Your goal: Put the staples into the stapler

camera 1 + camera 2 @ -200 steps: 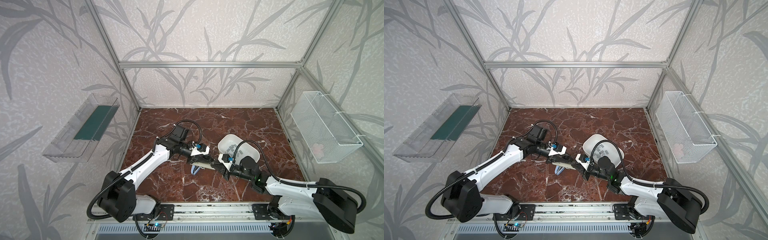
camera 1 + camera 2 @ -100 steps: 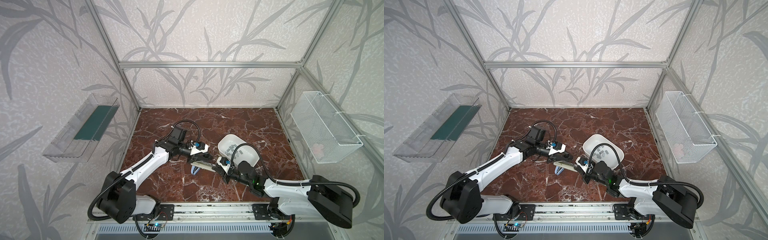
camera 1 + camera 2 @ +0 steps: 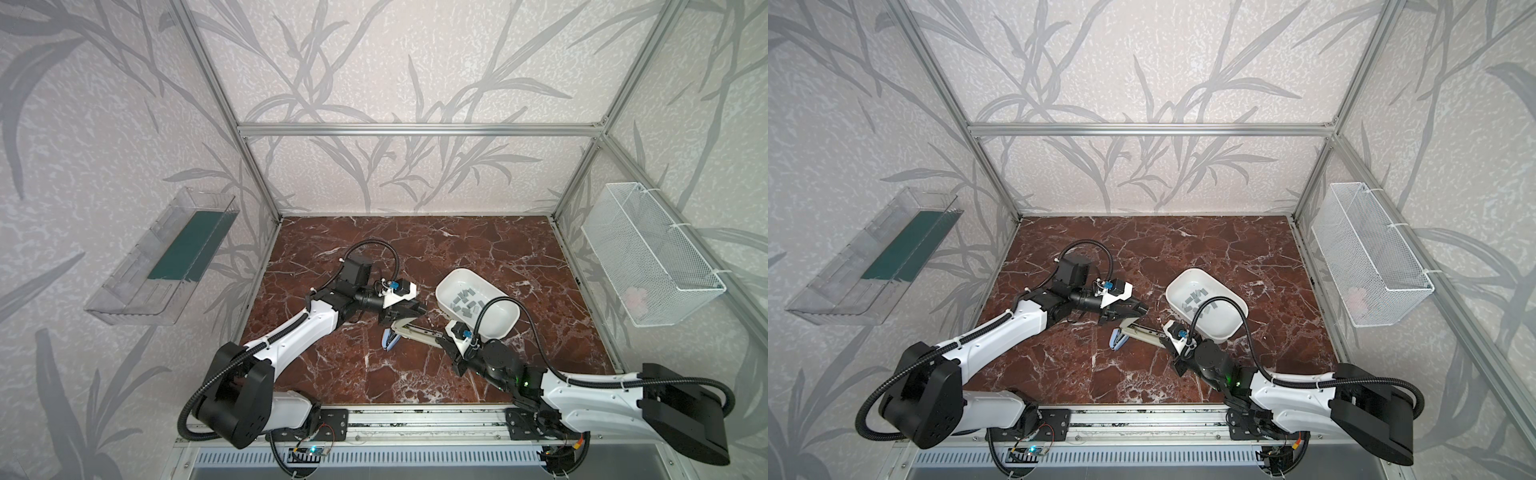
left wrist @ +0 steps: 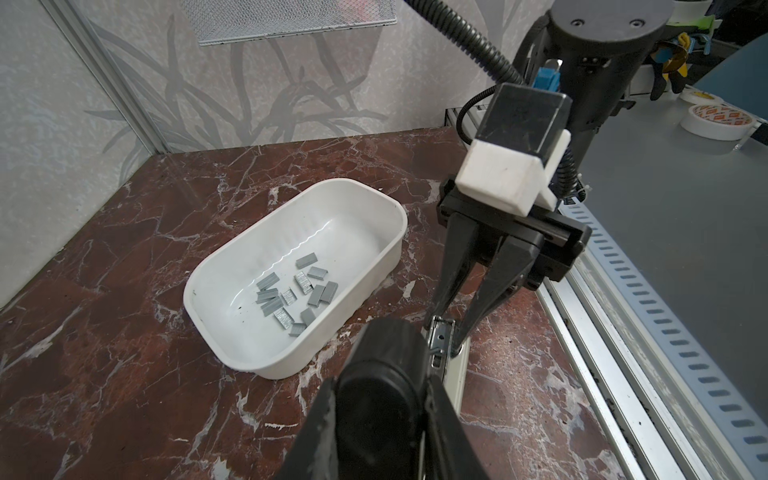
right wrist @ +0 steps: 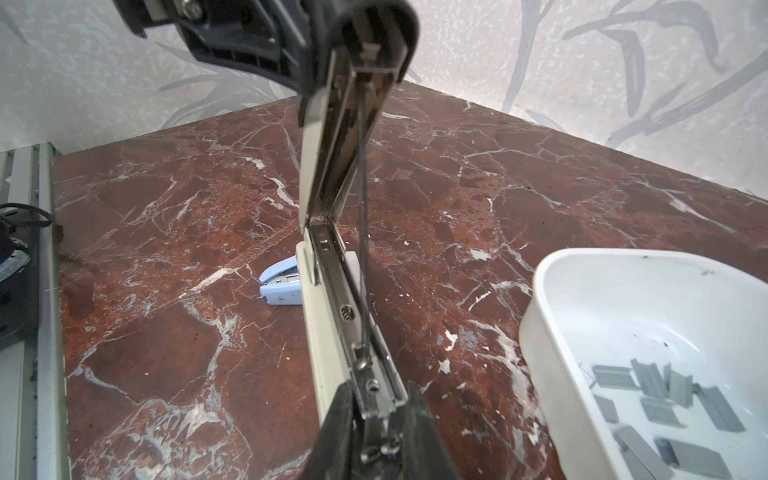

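Note:
A stapler point(image 3: 415, 330) point(image 3: 1142, 330) hangs just above the marble floor, hinged open. My left gripper point(image 3: 409, 311) point(image 4: 382, 386) is shut on its raised black cover point(image 5: 365, 25). My right gripper point(image 3: 446, 343) point(image 5: 376, 399) is shut on the other end of its cream base and metal magazine point(image 5: 345, 307), which shows an open channel. The staples point(image 3: 465, 301) point(image 4: 299, 291) point(image 5: 665, 399), several short grey strips, lie loose in a white tub point(image 3: 505, 328) point(image 4: 199, 274) just behind the right gripper.
A small blue stapler point(image 3: 389, 338) point(image 5: 280, 282) lies on the floor under the held one. A clear tray point(image 3: 162, 266) hangs on the left wall and a wire basket point(image 3: 648, 257) on the right. An aluminium rail point(image 3: 415, 419) runs along the front edge.
The right arm has shifted a little toward the front edge, still gripping the stapler's end. The left gripper has kept its hold on the cover and barely moved.

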Robot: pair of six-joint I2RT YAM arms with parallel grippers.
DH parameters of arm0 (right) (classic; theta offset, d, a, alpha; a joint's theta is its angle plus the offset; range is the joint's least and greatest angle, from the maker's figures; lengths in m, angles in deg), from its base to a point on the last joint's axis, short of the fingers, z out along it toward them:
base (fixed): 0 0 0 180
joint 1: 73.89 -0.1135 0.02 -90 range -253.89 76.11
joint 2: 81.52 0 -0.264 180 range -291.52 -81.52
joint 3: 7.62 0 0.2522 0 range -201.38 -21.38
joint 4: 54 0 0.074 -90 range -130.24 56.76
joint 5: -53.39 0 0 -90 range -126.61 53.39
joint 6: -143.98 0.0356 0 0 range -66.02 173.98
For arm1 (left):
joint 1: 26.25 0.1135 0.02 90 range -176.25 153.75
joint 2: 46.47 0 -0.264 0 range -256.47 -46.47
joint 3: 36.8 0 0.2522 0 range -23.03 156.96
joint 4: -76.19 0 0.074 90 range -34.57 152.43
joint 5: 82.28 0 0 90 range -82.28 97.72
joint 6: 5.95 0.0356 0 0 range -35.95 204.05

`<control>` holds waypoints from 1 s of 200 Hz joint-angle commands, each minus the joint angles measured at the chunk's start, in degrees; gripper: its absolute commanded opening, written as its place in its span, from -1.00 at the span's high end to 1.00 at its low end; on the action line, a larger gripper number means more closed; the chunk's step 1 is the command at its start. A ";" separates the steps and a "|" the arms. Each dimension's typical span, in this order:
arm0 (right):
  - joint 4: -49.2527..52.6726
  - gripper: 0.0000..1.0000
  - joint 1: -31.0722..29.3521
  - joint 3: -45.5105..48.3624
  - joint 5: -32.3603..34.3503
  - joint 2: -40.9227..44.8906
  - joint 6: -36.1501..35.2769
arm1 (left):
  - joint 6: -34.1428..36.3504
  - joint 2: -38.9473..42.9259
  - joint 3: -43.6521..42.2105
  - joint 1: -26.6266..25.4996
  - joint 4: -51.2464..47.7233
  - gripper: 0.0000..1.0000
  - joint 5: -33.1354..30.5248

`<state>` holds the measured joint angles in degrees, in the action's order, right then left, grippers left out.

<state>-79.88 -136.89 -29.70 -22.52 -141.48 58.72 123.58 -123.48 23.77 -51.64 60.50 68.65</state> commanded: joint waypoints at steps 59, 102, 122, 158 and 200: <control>6.66 1.00 -7.37 1.11 6.12 5.77 4.44 | -5.32 -0.45 -1.43 3.33 23.97 0.64 -19.69; 9.58 1.00 -8.95 -1.11 12.94 4.68 8.47 | -5.82 -1.63 -1.44 2.92 24.51 0.53 -22.13; 13.33 1.00 -8.83 -3.09 17.64 5.36 11.39 | -3.66 0.03 -2.86 0.92 23.65 0.49 -24.28; 14.25 1.00 -6.30 -5.33 16.02 5.65 13.37 | 1.20 7.10 -11.94 -6.24 23.97 0.35 -25.15; 12.10 1.00 -3.48 -5.81 11.70 4.53 13.38 | -0.99 13.00 -21.38 -14.29 29.18 0.24 -25.47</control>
<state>-64.32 -140.87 -32.80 -10.13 -136.89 71.41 123.03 -113.12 6.37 -62.85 84.28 43.86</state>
